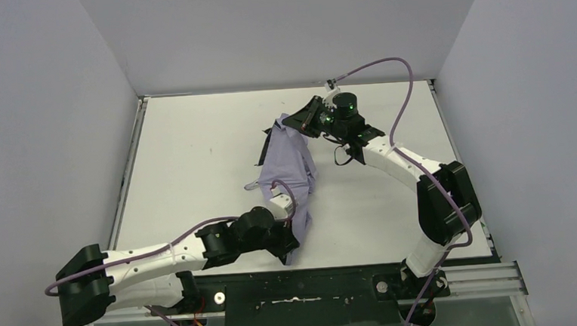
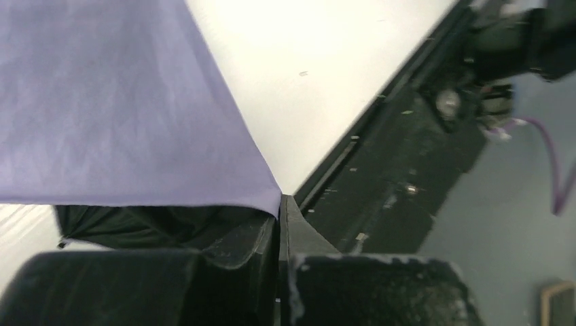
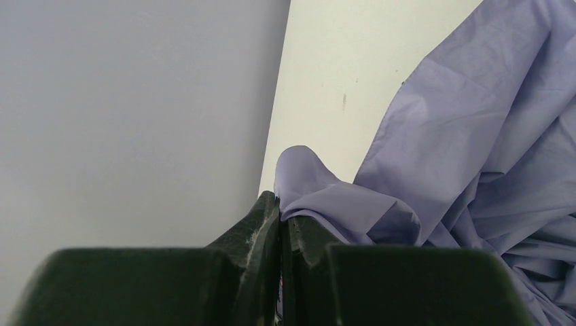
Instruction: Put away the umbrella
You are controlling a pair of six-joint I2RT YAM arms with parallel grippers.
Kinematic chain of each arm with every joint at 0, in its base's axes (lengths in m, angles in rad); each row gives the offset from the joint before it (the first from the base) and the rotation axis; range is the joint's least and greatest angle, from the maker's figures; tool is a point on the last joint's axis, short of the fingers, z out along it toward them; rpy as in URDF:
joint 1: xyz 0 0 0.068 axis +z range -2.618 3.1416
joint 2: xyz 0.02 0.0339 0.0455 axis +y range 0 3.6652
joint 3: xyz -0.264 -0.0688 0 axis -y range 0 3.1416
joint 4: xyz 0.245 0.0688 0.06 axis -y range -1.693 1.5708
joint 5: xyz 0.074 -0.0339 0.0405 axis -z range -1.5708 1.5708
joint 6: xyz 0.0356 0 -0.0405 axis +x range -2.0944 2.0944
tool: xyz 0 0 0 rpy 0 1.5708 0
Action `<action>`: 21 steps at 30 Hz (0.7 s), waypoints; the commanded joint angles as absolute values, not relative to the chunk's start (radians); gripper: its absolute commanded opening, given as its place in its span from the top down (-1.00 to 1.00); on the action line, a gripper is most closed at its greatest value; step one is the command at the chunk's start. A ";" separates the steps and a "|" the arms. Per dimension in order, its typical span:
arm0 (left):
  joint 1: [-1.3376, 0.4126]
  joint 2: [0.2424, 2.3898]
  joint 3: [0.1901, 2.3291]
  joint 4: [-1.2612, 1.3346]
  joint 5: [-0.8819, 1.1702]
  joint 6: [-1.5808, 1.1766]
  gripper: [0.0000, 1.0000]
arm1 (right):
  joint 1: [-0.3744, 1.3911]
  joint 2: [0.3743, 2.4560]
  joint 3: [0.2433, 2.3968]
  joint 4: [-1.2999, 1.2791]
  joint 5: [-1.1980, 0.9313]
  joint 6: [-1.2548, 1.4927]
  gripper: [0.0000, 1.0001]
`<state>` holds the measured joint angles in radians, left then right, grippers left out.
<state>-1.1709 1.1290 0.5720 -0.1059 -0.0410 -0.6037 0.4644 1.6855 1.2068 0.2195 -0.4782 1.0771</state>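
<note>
The umbrella (image 1: 289, 163) lies collapsed on the white table (image 1: 194, 161), its lavender canopy stretched in a crumpled strip from back to front. My left gripper (image 1: 292, 246) is at its near end. In the left wrist view that gripper (image 2: 279, 204) is shut, with the corner of the lavender fabric (image 2: 122, 102) pinched at its tips and the black inner side (image 2: 156, 224) hanging below. My right gripper (image 1: 303, 123) is at the far end. Its jaws (image 3: 280, 204) are shut on a fold of the canopy (image 3: 475, 149). Handle and shaft are hidden by fabric.
Grey walls (image 1: 55, 109) enclose the table on three sides, and the back wall (image 3: 136, 102) stands close beside my right gripper. A black rail (image 2: 394, 183) runs along the table's near edge. A purple cable (image 1: 386, 70) loops above the right arm.
</note>
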 commanded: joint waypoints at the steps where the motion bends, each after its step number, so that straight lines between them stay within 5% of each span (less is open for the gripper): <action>1: -1.180 1.032 0.559 0.070 0.177 -0.525 1.00 | 0.460 1.609 1.218 0.257 -0.462 1.054 1.00; 12: -1.254 1.146 0.578 0.015 0.382 -0.418 1.00 | 0.459 1.605 1.203 0.253 -0.458 1.048 1.00; 18: -1.282 1.154 0.574 0.002 0.272 -0.437 0.03 | 0.459 1.592 1.188 0.230 -0.448 1.024 1.00; 21: -1.282 1.105 0.558 -0.031 0.217 -0.452 -0.14 | 0.459 1.575 1.172 0.204 -0.445 0.999 1.00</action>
<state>-1.2816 1.1736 0.5522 -0.0257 0.2832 -0.4427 0.4644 1.6581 1.1885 0.1848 -0.4706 1.0451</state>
